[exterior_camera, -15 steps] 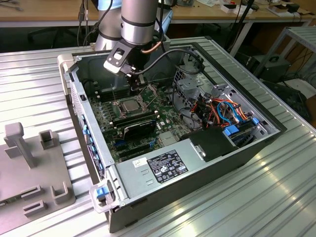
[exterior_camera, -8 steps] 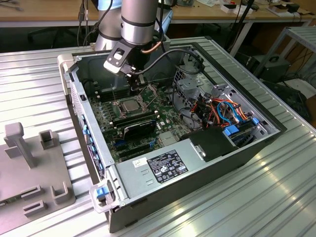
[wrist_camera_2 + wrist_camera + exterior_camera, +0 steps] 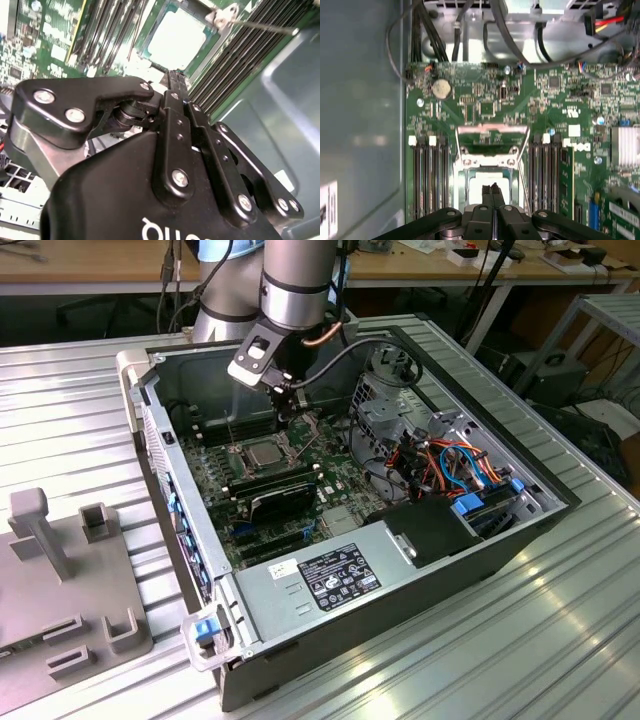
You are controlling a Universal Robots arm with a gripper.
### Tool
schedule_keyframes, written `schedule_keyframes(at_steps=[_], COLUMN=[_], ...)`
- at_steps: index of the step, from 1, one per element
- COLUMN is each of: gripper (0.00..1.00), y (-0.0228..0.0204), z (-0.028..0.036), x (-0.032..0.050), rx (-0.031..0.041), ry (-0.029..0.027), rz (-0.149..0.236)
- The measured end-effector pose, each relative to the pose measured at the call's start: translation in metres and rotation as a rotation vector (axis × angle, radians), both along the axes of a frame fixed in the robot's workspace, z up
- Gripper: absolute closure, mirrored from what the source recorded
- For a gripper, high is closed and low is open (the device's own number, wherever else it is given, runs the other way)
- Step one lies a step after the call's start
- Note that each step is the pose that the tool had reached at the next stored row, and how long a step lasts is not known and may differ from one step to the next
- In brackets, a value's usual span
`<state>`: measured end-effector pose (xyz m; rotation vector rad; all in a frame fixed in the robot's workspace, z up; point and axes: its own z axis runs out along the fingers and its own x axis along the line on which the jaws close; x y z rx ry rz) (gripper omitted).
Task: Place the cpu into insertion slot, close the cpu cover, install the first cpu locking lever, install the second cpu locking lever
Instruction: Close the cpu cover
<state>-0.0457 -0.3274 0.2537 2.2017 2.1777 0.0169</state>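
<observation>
The cpu (image 3: pixel 176 39) lies in the insertion slot (image 3: pixel 487 162) on the green board, its silvery top (image 3: pixel 262 452) facing up. The cpu cover (image 3: pixel 221 16) appears to stand open beside it as a thin metal frame, its tab at one corner. A thin locking lever (image 3: pixel 262 26) stands free of the socket, and in the exterior view it rises as a fine rod (image 3: pixel 232 432) at the socket's left. My gripper (image 3: pixel 494 190) hangs just above the cpu's edge, fingers pressed together with nothing between them. It is also seen in the exterior view (image 3: pixel 284 418) and the second wrist view (image 3: pixel 175 79).
Long black memory slots (image 3: pixel 427 180) flank the socket on both sides. The case's grey wall (image 3: pixel 360 125) is close by. A drive cage with coloured cables (image 3: pixel 450 465) and the power supply (image 3: pixel 330 575) fill the exterior view's right. A grey fixture (image 3: pixel 60 570) sits outside the case.
</observation>
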Motion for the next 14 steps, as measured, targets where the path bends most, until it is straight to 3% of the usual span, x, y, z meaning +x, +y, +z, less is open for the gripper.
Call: schedule_keyframes(at_steps=[2, 5, 11, 14], gripper=[0.89, 0.89, 0.89, 0.89], y=[0.0000, 0.0000, 0.0001, 0.0001], z=[-0.0002, 0.0012, 0.0137, 0.0140], x=[0.0071, 0.0078, 0.0098, 0.0259], rx=[0.0000, -0.0023, -0.0031, -0.0031], ry=[-0.0001, 0.0002, 0.0000, 0.0020], rz=[0.000, 0.000, 0.000, 0.000])
